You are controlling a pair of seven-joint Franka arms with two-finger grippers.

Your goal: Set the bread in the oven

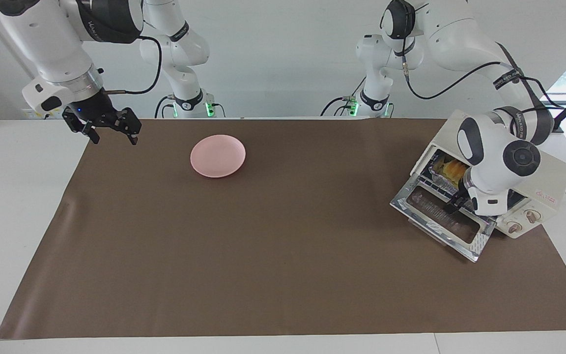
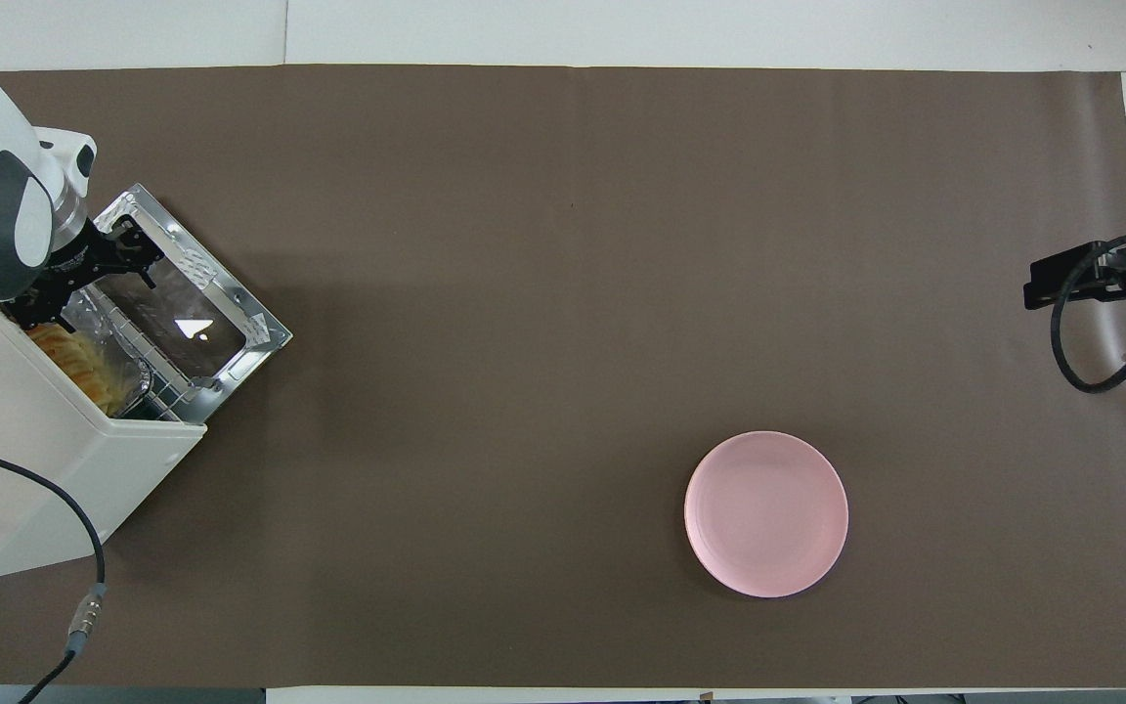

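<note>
The cream-white oven (image 1: 541, 184) stands at the left arm's end of the table with its glass door (image 1: 442, 221) folded down open. The golden bread (image 1: 452, 168) lies in a crinkled foil tray (image 1: 438, 178) on the rack inside. In the overhead view the oven (image 2: 35, 460), its door (image 2: 194, 318) and the bread (image 2: 74, 357) also show. My left gripper (image 1: 455, 202) is open and empty, just above the open door at the oven's mouth (image 2: 84, 293). My right gripper (image 1: 111, 132) waits open and empty in the air over the mat's edge at the right arm's end (image 2: 1101, 274).
A round pink plate (image 1: 218, 156) lies bare on the brown mat (image 1: 263, 236), toward the right arm's end and near the robots; it also shows in the overhead view (image 2: 766, 513). The oven's cable (image 2: 84, 606) trails off the table.
</note>
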